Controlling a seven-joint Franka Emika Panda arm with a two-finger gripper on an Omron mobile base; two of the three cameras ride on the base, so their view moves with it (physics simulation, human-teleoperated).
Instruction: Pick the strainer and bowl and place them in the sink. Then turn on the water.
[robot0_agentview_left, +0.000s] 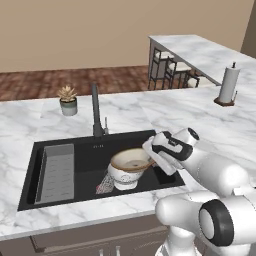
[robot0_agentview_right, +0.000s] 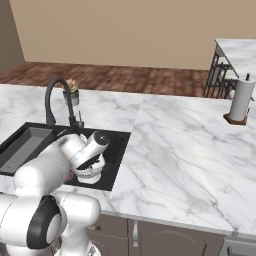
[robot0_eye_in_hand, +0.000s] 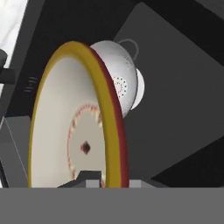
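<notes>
While my arm reaches down over the sink's right half, this is what I see.

Claw: my claw (robot0_agentview_left: 151, 159) sits at the bowl's right rim, low over the basin; in the hand view a dark fingertip (robot0_eye_in_hand: 89, 176) presses against the bowl's pale inside near the rim, so I seem clamped on that rim, though the jaws themselves are mostly hidden.
Bowl: the bowl (robot0_agentview_left: 131, 161) is in the right part of the sink, mouth roughly upward and slightly tilted, held by my claw just above a white dome beneath it. From my hand it shows edge-on, brown-and-yellow rim running top to bottom.
Strainer: the white perforated dome (robot0_agentview_left: 122, 177) lies directly under the bowl; a mesh-like patch (robot0_agentview_left: 104, 186) shows at its near left on the basin floor, too small to make out. Its loop handle points to the hand view's upper right.
Sink: the black sink (robot0_agentview_left: 85, 151) is set in the marble surface (robot0_agentview_left: 175, 112); a grey ribbed tray (robot0_agentview_left: 56, 172) fills its left end.
Faucet: the dark faucet (robot0_agentview_left: 95, 112) stands at the far edge.
Hidden: in the right base view my arm covers most of the bowl (robot0_agentview_right: 90, 173).
Surface: a small potted plant (robot0_agentview_left: 68, 100) stands far left, a paper towel roll (robot0_agentview_left: 228, 85) far right.
</notes>
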